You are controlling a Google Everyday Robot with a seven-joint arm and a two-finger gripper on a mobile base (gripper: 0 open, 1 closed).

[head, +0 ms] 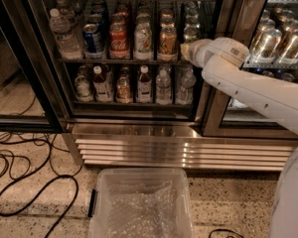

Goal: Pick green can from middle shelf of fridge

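Green and silvery-white, the one green can [143, 41] is standing on the middle shelf [102, 61] of the fridge [139, 148], between one red cola can [118, 41] and one orange-gold can [167, 43]. The gripper [185, 51] is hovering just right of the orange-gold can. Whether it is gripping anything is impossible to tell.

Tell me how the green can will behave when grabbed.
The green can looks rigid and smooth-walled, so probably slippery. Standing upright on the middle shelf between the red cola can and orange-gold can, it may tip against them if nudged. The gripper is just beyond the orange-gold can.
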